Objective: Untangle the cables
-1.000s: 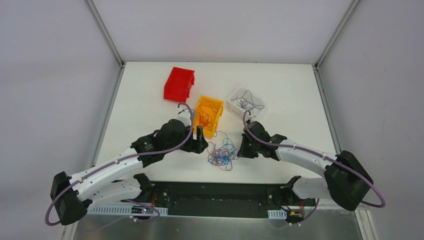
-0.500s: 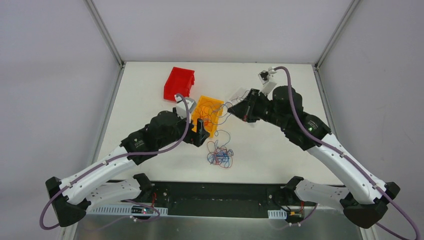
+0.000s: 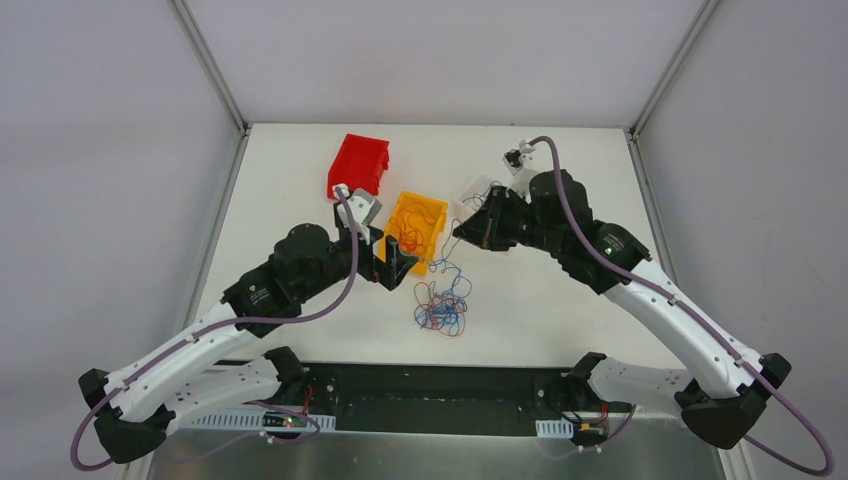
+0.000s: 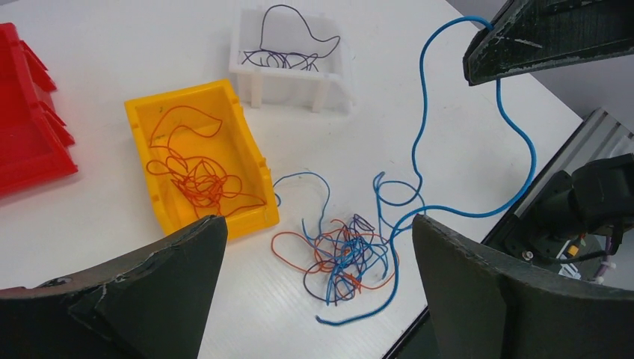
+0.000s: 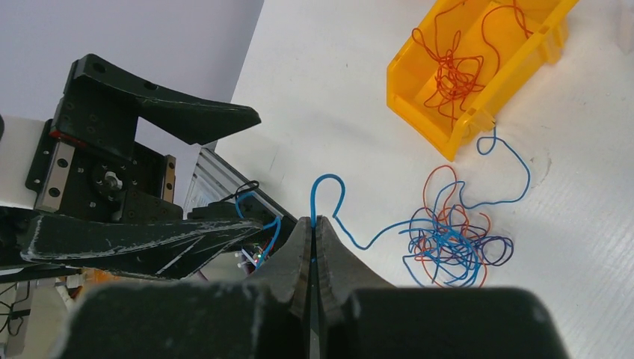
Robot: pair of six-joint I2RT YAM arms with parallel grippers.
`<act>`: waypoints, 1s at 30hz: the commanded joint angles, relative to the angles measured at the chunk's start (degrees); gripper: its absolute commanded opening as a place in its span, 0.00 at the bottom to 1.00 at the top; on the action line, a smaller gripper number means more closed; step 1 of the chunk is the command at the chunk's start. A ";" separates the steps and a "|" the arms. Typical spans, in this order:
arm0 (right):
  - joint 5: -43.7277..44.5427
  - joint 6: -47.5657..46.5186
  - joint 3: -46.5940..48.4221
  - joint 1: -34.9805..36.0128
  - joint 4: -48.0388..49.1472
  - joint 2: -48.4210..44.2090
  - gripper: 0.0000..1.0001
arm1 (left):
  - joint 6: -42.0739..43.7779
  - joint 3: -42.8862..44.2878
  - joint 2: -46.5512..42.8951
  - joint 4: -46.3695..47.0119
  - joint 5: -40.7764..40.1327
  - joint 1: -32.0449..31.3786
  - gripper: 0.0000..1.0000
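A knot of blue, orange and dark cables lies on the white table in front of the yellow bin. My right gripper hangs above the table, shut on a blue cable. That cable drops in a long curve into the knot. My left gripper is wide open and holds nothing. It hovers to the left of the knot, at the yellow bin's near end.
The yellow bin holds loose orange cables. A white bin to the right of it holds a dark cable. A red bin stands at the back left. The table's near edge and black rail run just below the knot.
The right gripper rose from the table beside the knot toward the white bin, drawing a blue cable out with it. The left gripper opened wider and rose.
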 commanded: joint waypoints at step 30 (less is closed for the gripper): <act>-6.60 -2.89 3.68 4.72 1.71 2.39 0.00 | -4.96 8.97 11.47 4.81 27.67 0.29 0.93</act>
